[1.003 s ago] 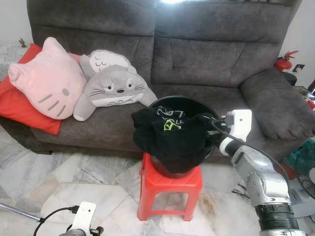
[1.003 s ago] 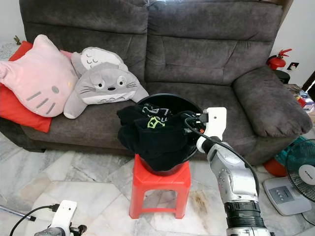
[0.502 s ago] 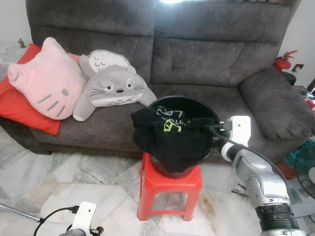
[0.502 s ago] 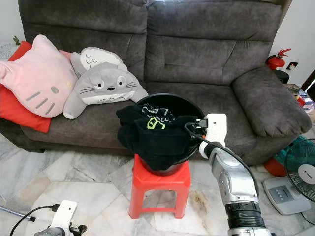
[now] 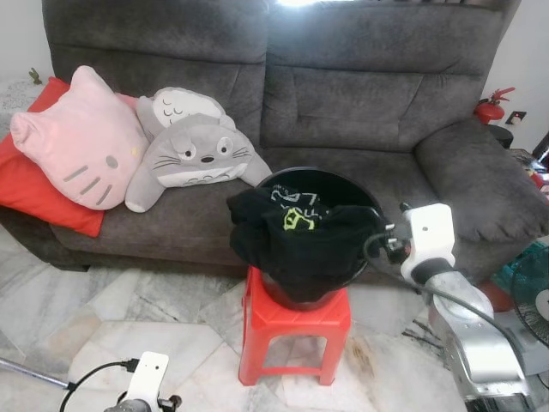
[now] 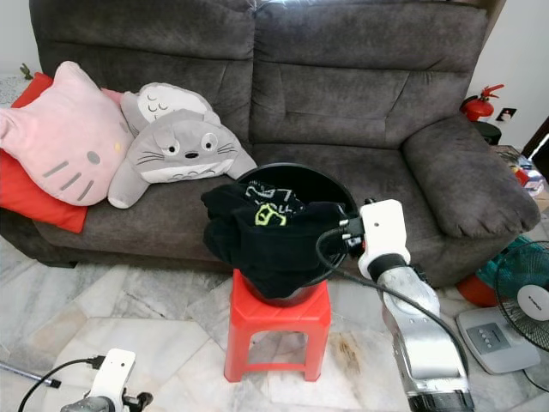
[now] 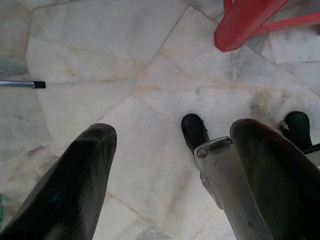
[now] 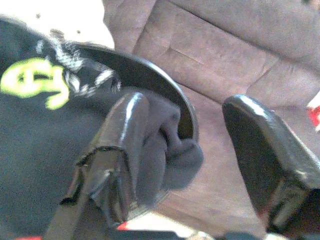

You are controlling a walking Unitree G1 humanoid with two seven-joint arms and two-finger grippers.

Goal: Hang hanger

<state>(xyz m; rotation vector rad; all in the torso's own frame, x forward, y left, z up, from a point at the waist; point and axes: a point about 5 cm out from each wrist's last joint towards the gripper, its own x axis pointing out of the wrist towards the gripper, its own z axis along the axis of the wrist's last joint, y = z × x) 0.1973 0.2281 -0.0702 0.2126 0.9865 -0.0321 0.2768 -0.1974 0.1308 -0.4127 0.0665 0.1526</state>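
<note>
Just beside right gripper [image 8: 195, 165], black garment [image 6: 266, 240] overhangs bucket [image 6: 300, 176].

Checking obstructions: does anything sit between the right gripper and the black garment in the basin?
Nothing visible does. The open right gripper is at the basin rim, one finger against the black garment draped over it.

A grey sofa [image 5: 343, 103] holds a pink cat pillow [image 5: 81, 142] and what looks like a grey plush [image 5: 193, 154].

A red plastic stool [image 5: 296, 319] stands at lower centre on the marble floor [image 5: 129, 318] — carrying a black tub [image 5: 319, 184] draped with black clothing [image 5: 296, 240].
</note>
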